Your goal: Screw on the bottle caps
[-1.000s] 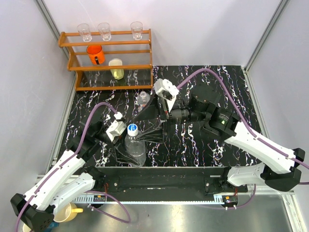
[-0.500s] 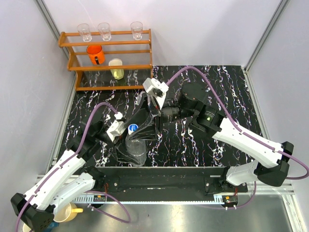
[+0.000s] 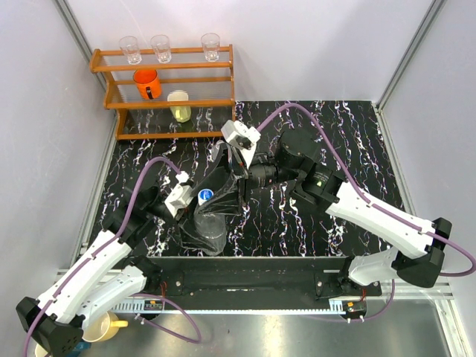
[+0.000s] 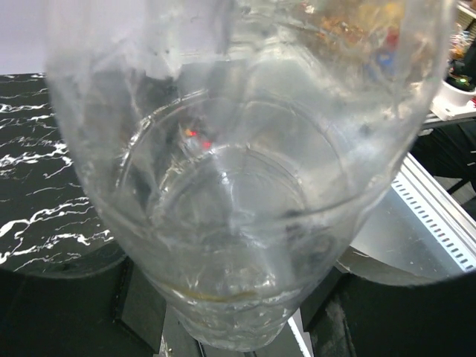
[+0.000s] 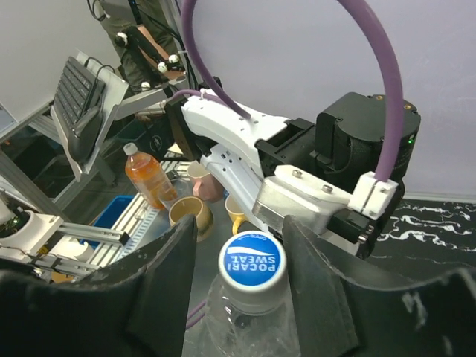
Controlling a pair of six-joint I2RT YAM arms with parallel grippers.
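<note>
The wider clear bottle [image 3: 207, 227] is held up over the table's front left, and its body fills the left wrist view [image 4: 238, 186]. My left gripper [image 3: 192, 210] is shut on the bottle's body. A white cap with a blue top [image 3: 205, 195] sits on the bottle's neck, and it also shows in the right wrist view [image 5: 253, 262]. My right gripper [image 5: 239, 242] is open, with one finger [image 5: 167, 282] on each side of the cap and a gap on one side only. In the top view it [image 3: 223, 192] hangs over the bottle's neck. The narrower bottle is hidden behind the right gripper.
A wooden rack [image 3: 171, 104] at the back left holds clear glasses, an orange cup [image 3: 147, 83] and a yellow cup [image 3: 179, 106]. The right arm reaches across the table's middle. Beyond the table's front, the right wrist view shows an orange drink bottle [image 5: 147, 177] and mugs.
My right gripper has closed partway around the capped neck of the wide bottle. The left gripper and bottle have hardly moved.
</note>
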